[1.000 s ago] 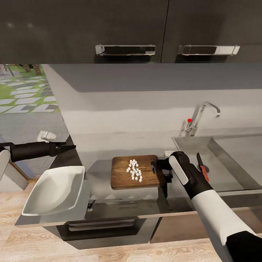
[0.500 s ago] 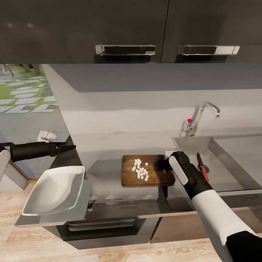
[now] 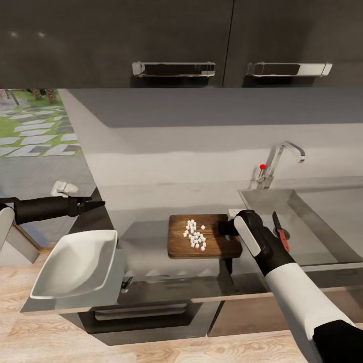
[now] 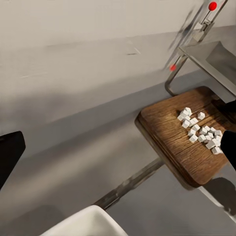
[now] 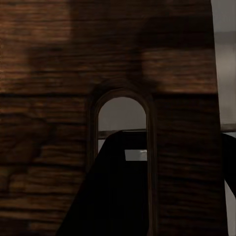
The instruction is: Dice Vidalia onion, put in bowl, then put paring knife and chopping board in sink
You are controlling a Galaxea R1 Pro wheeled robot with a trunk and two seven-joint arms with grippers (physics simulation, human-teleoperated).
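board: chopping board (image 3: 201,243) now sits further toward the sink (image 3: 302,222) than a second ago; no shift in the last half second. It looks raised off the tabletop (image 3: 146,242), shadow underneath.
onion: diced onion (image 3: 195,235) piled mid-board, no cubes lost.
right gripper: right gripper (image 3: 225,229) at the board's handle-hole end. Right wrist view shows a dark finger behind the slot, so probably clamped on the board, but the jaws are hidden; can't tell for sure.
left gripper: left gripper (image 3: 97,204) hangs above the bowl (image 3: 75,264), carrying nothing; open or not, can't tell.
knife: paring knife (image 3: 280,232) already lies in the sink.
meaning: you carried the dice away from the bowl; they need to go into it before you sink the board.
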